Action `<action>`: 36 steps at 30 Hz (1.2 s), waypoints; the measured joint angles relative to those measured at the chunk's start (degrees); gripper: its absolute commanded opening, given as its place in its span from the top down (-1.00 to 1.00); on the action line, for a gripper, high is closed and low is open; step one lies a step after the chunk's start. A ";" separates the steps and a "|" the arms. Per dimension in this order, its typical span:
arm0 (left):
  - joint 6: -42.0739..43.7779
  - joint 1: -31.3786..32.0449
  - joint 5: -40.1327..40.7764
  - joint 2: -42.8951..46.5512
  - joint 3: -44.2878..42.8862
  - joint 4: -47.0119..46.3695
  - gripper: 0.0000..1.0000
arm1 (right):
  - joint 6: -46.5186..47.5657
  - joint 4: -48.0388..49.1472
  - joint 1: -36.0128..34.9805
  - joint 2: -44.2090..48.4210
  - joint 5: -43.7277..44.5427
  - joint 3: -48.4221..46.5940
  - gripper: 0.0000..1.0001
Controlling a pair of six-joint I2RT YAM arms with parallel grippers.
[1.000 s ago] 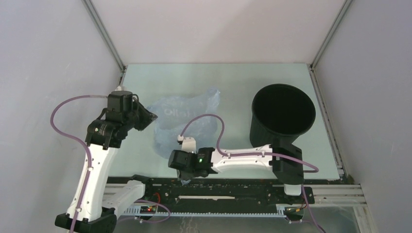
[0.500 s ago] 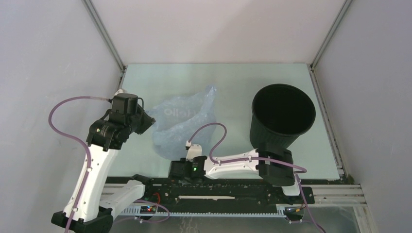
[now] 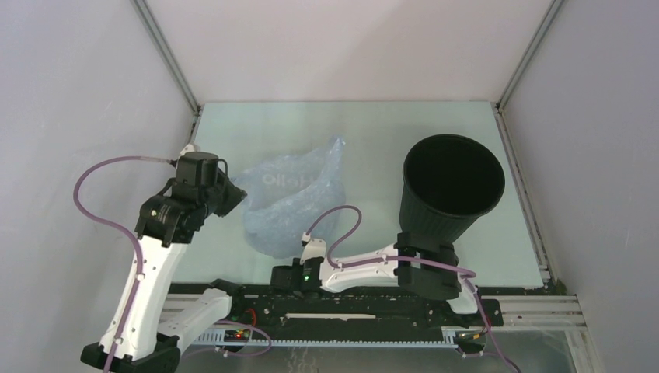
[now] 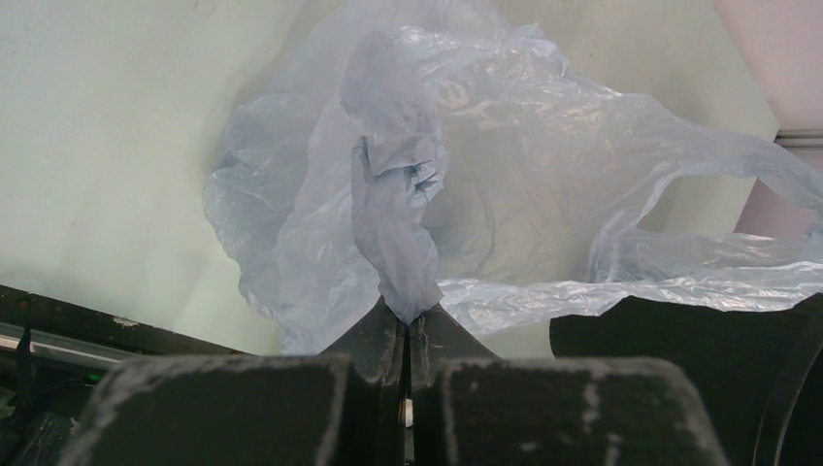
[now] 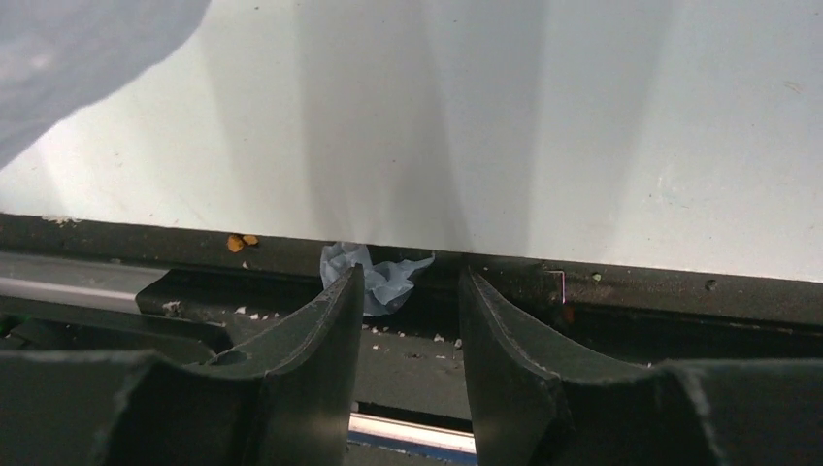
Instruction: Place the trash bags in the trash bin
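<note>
One bag point(image 3: 289, 203): pale blue film, lying crumpled on table point(image 3: 373, 132), left of centre, fully outside bin point(image 3: 452, 183); white lettering showing on its upper face.
bin: black, round, standing upright at bag's 3 o'clock, near it but not touching; mouth facing up, ribs showing on lower wall.
left gripper point(image 3: 235, 194): sitting at bag's 9 o'clock edge, jaws pressing together on a twisted fold of bag.
left wrist view: left gripper point(image 4: 408, 325) is pinching the fold right at the tips; bag point(image 4: 505, 194) is spreading away toward 12 o'clock, one loose flap trailing toward 3 o'clock.
right gripper point(image 3: 281, 277): sitting low at bag's 6 o'clock, over dark rail point(image 3: 373, 299) along table's near edge; not touching bag.
right wrist view: right gripper point(image 5: 408, 291) is showing jaws apart with a clear gap and nothing between them, pointing at rail and table edge.
scrap point(image 5: 377, 272): small crumpled blue bit lying on rail just past the fingertips, nearer the 9 o'clock finger; contact with it: cannot tell.
bag corner: showing at 10 o'clock in right wrist view, well apart from the fingers.
</note>
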State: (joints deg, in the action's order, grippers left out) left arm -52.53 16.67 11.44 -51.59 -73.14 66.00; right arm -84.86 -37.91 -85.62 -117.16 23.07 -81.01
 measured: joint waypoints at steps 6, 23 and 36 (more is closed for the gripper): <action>0.04 0.04 0.00 1.31 0.00 0.02 1.00 | -1.31 0.04 0.09 -1.14 0.70 -0.02 0.25; 3.67 0.37 0.26 5.70 1.07 -0.52 1.00 | 17.90 -0.63 -1.33 11.21 3.08 -0.85 1.00; 11.47 0.48 -10.62 13.05 8.13 -12.63 1.00 | 42.36 -1.86 7.28 34.47 1.09 -9.18 1.00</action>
State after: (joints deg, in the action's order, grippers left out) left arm -41.06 17.15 0.82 -38.54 -65.01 53.36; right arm -42.50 -39.77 -78.35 -82.70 24.16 -90.19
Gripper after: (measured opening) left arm 0.006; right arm 0.006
